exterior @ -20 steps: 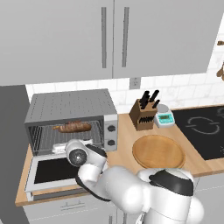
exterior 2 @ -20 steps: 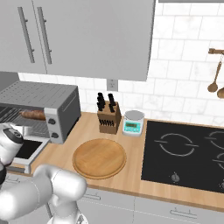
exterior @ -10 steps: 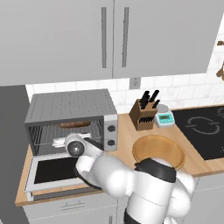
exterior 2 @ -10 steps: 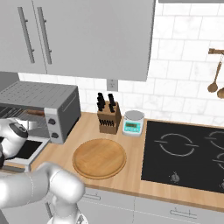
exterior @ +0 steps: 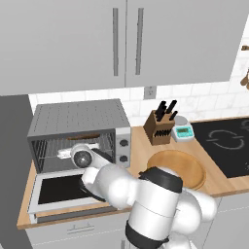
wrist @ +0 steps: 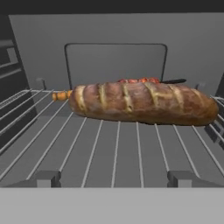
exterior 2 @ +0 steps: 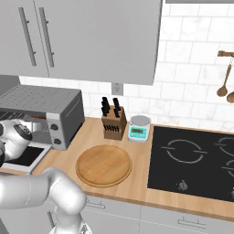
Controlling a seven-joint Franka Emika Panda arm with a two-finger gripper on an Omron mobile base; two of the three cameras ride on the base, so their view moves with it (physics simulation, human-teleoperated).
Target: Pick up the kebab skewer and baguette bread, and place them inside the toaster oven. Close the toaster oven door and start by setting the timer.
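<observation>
From the hand camera I see the baguette bread [wrist: 140,103] lying crosswise on the wire rack [wrist: 109,153], ahead of the hand and clear of it; nothing sits between the jaws. The fingertips are not visible to me in any view, so I cannot tell from the pictures how the jaws stand.

The loaf is stubby and golden-brown, with lighter slashes across its crust. The kebab skewer [wrist: 142,81] lies directly behind it, parallel and mostly hidden: I see reddish chunks above the crust, an orange end protruding at one side and a dark tip at the other. I cannot tell whether the two touch.

In the left base view, the toaster oven [exterior: 80,121] stands on the counter [exterior: 141,146] with the toaster oven door [exterior: 61,189] dropped flat. The arm's wrist reaches into the opening.
</observation>
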